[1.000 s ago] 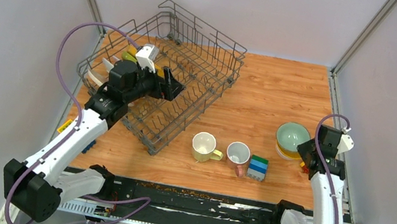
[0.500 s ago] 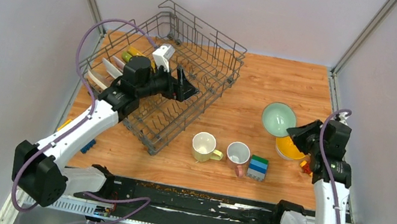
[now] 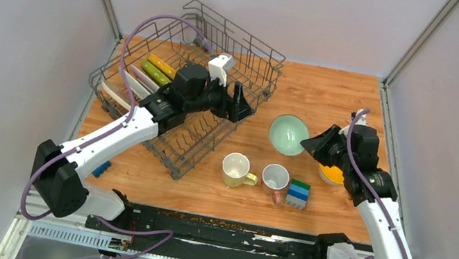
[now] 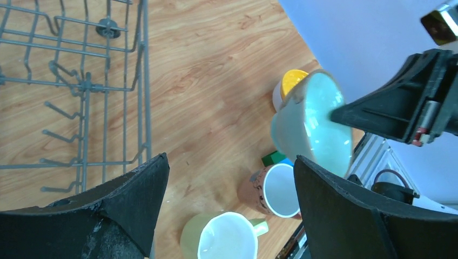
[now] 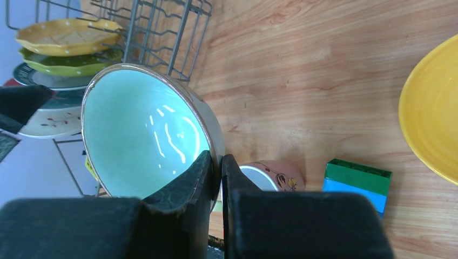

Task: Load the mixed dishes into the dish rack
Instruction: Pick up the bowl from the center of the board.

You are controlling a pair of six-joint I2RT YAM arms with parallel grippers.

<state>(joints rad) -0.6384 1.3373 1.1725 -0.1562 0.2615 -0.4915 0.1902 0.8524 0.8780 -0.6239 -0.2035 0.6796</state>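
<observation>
My right gripper (image 3: 314, 146) is shut on the rim of the pale green bowl (image 3: 287, 134), one finger inside and one outside (image 5: 217, 159). The bowl (image 5: 140, 135) hangs tilted above the table, right of the dish rack (image 3: 252, 63). My left gripper (image 3: 241, 103) stands open and empty over the rack's right edge, facing the bowl (image 4: 310, 127). Below it stand the pale yellow mug (image 3: 235, 169) and the pink mug (image 3: 275, 178). The yellow-orange bowl (image 3: 332, 175) rests under my right arm. Several plates (image 3: 144, 76) stand in the rack's left end.
Stacked green-blue toy blocks (image 3: 298, 193) sit just right of the pink mug. A small blue piece (image 3: 102, 168) lies beside the left arm near the table's left edge. Grey walls close in both sides.
My right gripper lifted the green bowl off the yellow-orange bowl and carried it left. The left arm swung right across the rack, and its jaws narrowed a little.
</observation>
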